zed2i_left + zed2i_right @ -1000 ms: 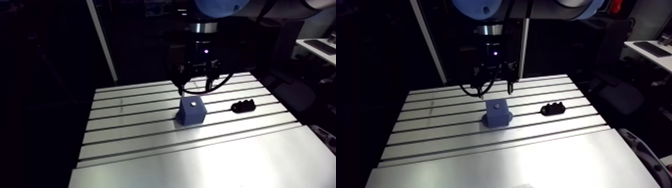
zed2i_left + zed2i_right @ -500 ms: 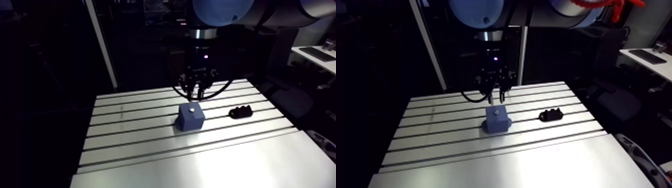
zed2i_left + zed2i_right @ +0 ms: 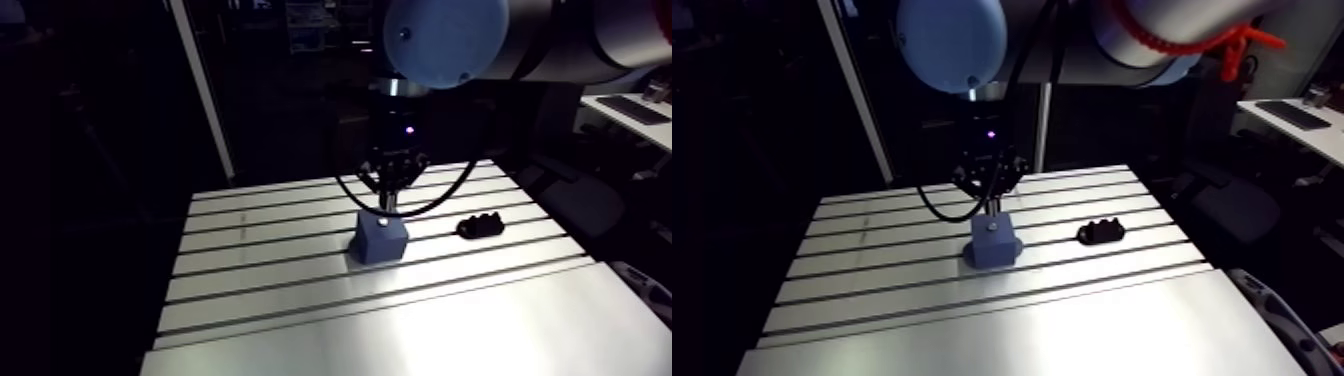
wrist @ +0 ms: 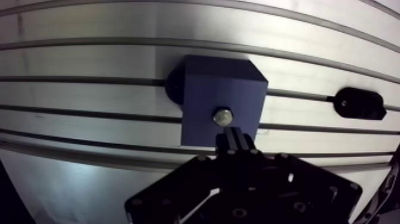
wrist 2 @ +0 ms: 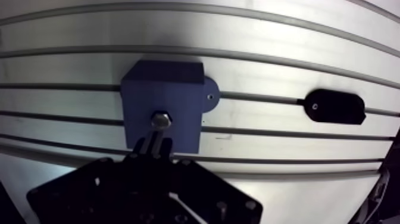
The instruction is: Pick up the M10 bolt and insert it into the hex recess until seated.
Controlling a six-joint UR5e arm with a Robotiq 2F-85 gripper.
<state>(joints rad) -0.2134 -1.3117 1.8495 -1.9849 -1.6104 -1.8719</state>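
A blue block (image 4: 205, 89) stands on the slotted table (image 3: 400, 320). The silver hex head of the bolt (image 4: 222, 117) shows in the block's top face, sitting in the recess there. In the wrist view my gripper (image 4: 234, 136) hangs just above the block with its two fingers pressed together and nothing between them; their tips end right beside the bolt head. Whether they touch the bolt I cannot tell. In the arm view the gripper (image 3: 388, 203) points straight down over the block (image 3: 380, 240).
A small black fixture (image 4: 359, 102) lies on the table to the side of the block, about a block's width away; the arm view shows the fixture (image 3: 481, 226) to the block's right. Long slots run across the table (image 5: 268, 36).
The fingers, spread wide above the block earlier, have closed together with nothing between them. The arm view has shifted a little with the arm. Block and bolt have not moved.
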